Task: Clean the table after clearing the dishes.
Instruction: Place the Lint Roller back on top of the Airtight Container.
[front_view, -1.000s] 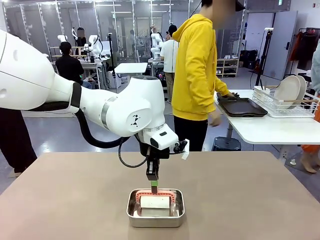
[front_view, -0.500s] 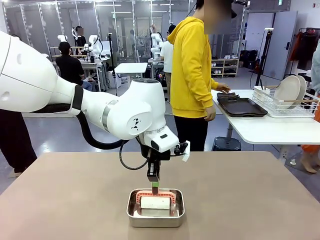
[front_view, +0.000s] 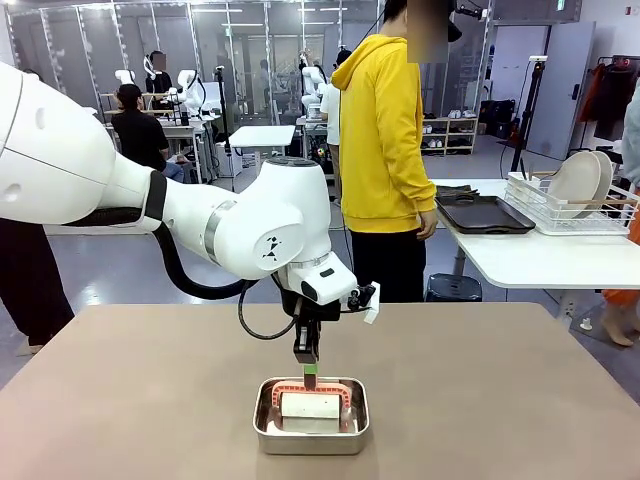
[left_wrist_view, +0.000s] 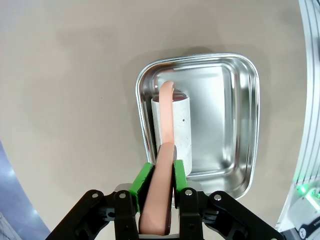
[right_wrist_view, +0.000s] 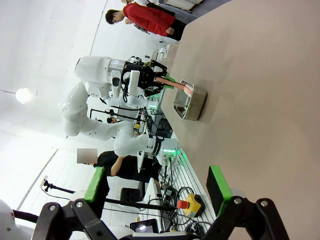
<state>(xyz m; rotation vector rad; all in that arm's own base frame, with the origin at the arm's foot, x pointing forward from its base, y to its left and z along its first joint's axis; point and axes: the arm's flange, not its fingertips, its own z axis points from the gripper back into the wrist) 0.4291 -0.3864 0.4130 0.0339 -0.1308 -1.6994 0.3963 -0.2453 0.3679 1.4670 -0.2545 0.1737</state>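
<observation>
The tan table (front_view: 140, 400) carries a small steel pan (front_view: 311, 434) near its front middle. In the pan lies a white roller (front_view: 310, 405) with a pink handle (left_wrist_view: 166, 120). My left gripper (front_view: 310, 372) hangs straight over the pan, shut on that handle; in the left wrist view the green pads (left_wrist_view: 142, 177) of the left gripper (left_wrist_view: 161, 172) squeeze it from both sides. My right gripper (right_wrist_view: 157, 185) stands open with nothing between its fingers, well off from the pan (right_wrist_view: 190, 106). Dark trays (front_view: 485, 214) lie on the white side table, and pale plates (front_view: 582, 180) stand in its wire rack.
A person in a yellow hoodie (front_view: 385, 150) stands past the far edge of the table, beside the white side table (front_view: 540, 258) with the wire rack (front_view: 560, 210). Bare tabletop (left_wrist_view: 75, 75) lies all round the pan.
The person has drawn the hand back from the dark trays and stands upright, turned side-on. My left gripper holds almost the same place over the pan.
</observation>
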